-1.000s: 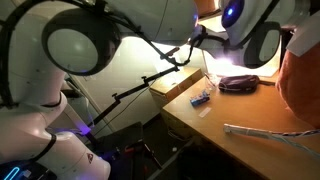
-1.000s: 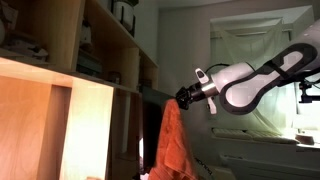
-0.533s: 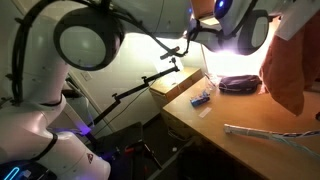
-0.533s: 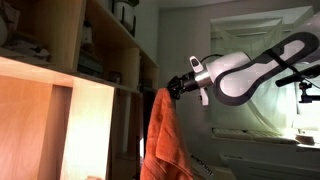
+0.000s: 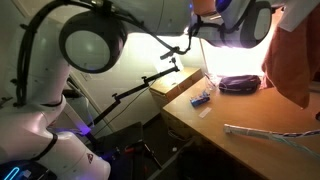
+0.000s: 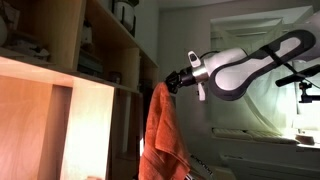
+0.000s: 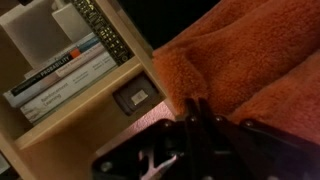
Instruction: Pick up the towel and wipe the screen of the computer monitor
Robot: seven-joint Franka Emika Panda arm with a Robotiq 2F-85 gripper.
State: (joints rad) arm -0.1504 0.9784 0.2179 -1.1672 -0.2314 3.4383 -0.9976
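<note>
Wooden shelving (image 6: pixel 70 60) fills one side of the room, its pale boards lit warm, and a translucent sheet (image 6: pixel 250 60) hangs over the window behind my arm. My gripper (image 6: pixel 172 83) is pinched on the top edge of the towel (image 6: pixel 160 135), which hangs free in the air just beside the shelving. The towel is orange-red terry, thick and fuzzy, and falls in long soft folds that widen toward the bottom. In the wrist view its pile bunches in rounded ridges right at my dark fingers (image 7: pixel 203 125), with books (image 7: pixel 65 72) standing upright on a shelf close by. In an exterior view the smooth wooden desk (image 5: pixel 200 125) carries a dark flat object (image 5: pixel 238 84), a small blue item (image 5: pixel 200 98) and a thin white strip (image 5: pixel 270 133)
</note>
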